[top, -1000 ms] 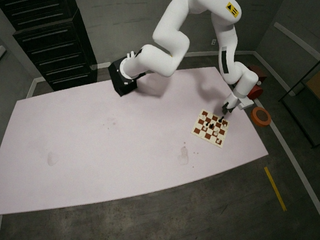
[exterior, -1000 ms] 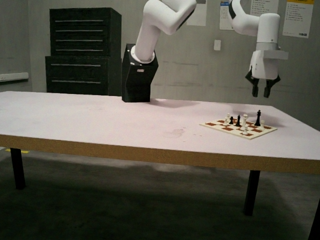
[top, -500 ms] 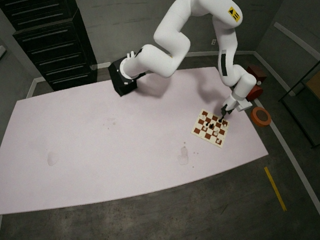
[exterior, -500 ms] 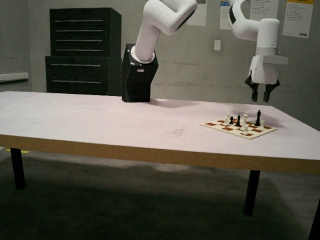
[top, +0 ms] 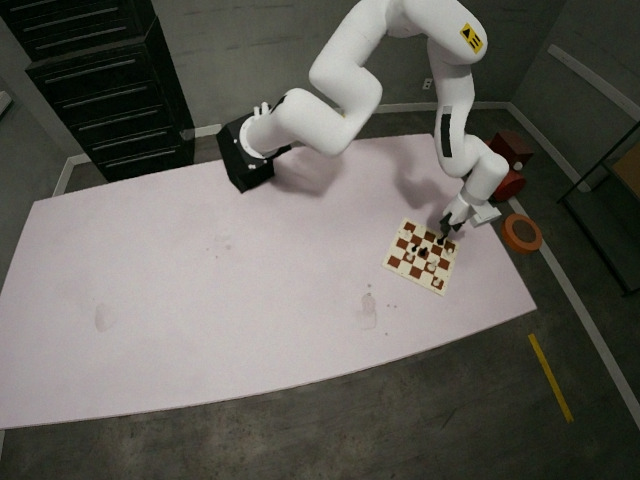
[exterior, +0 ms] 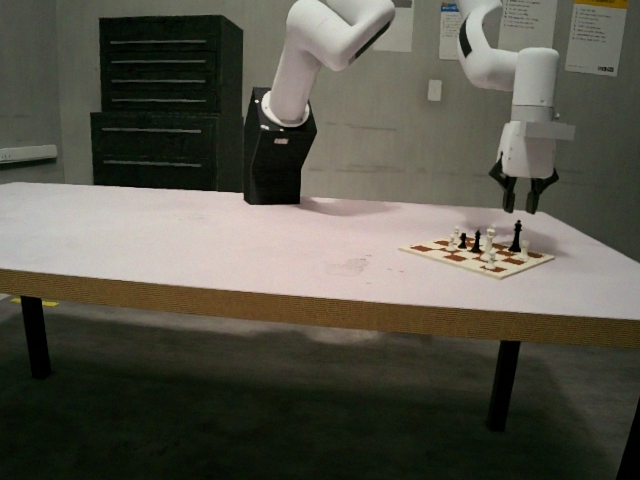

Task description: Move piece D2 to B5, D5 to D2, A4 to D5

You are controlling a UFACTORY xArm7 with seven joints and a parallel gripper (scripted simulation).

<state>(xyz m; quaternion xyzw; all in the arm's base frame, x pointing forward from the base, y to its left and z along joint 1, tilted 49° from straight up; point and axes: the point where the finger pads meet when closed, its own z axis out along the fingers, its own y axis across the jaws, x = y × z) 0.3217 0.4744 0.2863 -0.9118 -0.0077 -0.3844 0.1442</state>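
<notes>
A small brown-and-cream chessboard (top: 419,257) lies near the table's far right corner; it also shows in the exterior view (exterior: 476,255). A tall black piece (exterior: 515,236) stands upright near the board's back right edge, also seen from above (top: 440,239). Two shorter black pieces (exterior: 462,240) (exterior: 476,241) and several white pieces (exterior: 489,240) stand upright on other squares. The square names are too small to read. My gripper (exterior: 520,209) points down a short way above the tall black piece, partly open and empty. From above, the gripper (top: 448,227) hangs over the board's back corner.
The arm's black base (exterior: 276,147) stands at the table's back middle. A black drawer cabinet (exterior: 165,103) is behind the table on the left. An orange tape roll (top: 521,233) and red objects (top: 509,165) lie on the floor right of the table.
</notes>
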